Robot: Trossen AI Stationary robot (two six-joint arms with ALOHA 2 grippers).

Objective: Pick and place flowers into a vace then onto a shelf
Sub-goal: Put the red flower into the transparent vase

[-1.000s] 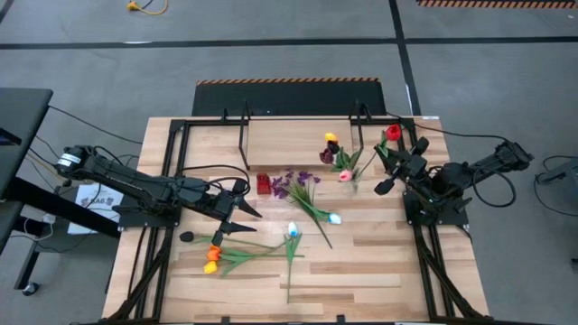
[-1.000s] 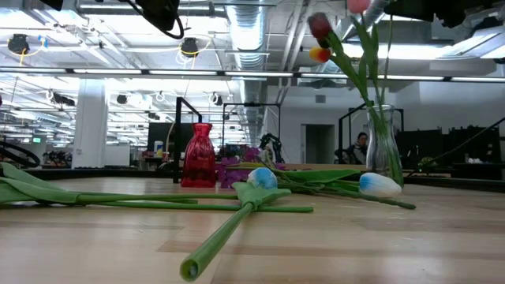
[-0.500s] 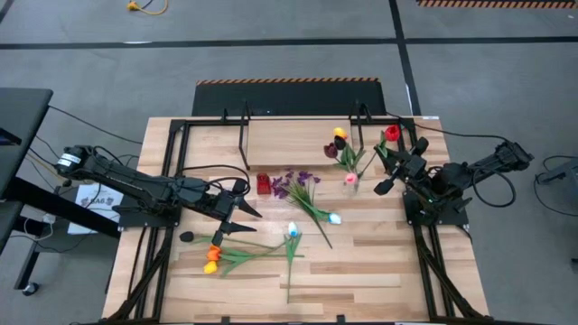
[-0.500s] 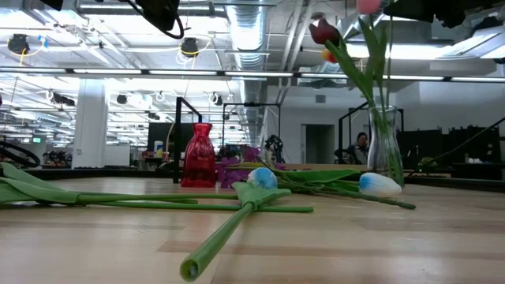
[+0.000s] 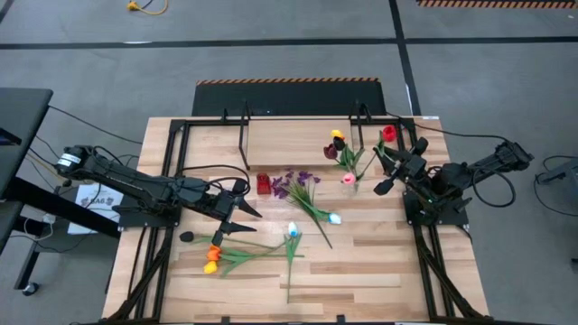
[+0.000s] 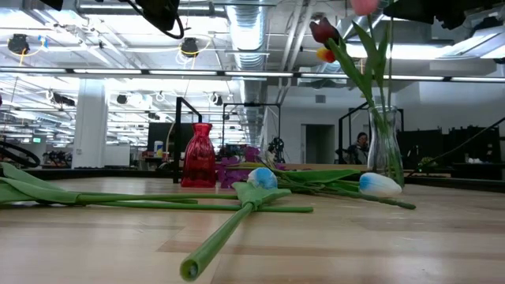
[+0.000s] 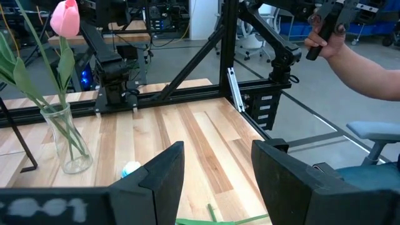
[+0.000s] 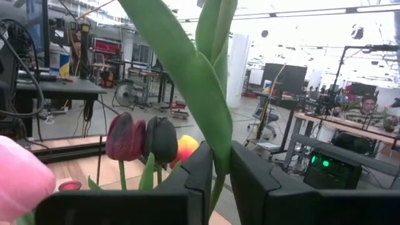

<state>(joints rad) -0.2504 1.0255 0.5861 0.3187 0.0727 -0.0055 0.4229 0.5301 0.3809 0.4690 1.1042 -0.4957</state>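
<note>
A glass vase stands right of centre on the table, also seen in the low view and in the left wrist view. It holds pink, dark maroon and yellow tulips. My right gripper is beside it, shut on the leafy stem of a red tulip. My left gripper waits open at the table's left. The shelf stands at the far side. More flowers lie loose on the table. My right gripper has the red tulip's green leafy stem pinched between its two fingers, and the leaf fills the narrow gap. The fingers come about level from the table's right side and lie across the stem. The stem stands nearly upright, its red head above the fingers.
A small red vase and a purple sprig are at mid-table. Two blue-white tulips and an orange and a yellow tulip lie nearer the front. A person's hand shows beyond the table.
The maroon and yellow tulip heads in the glass vase have swung a little toward the table's right edge. The vase itself has stayed where it was.
</note>
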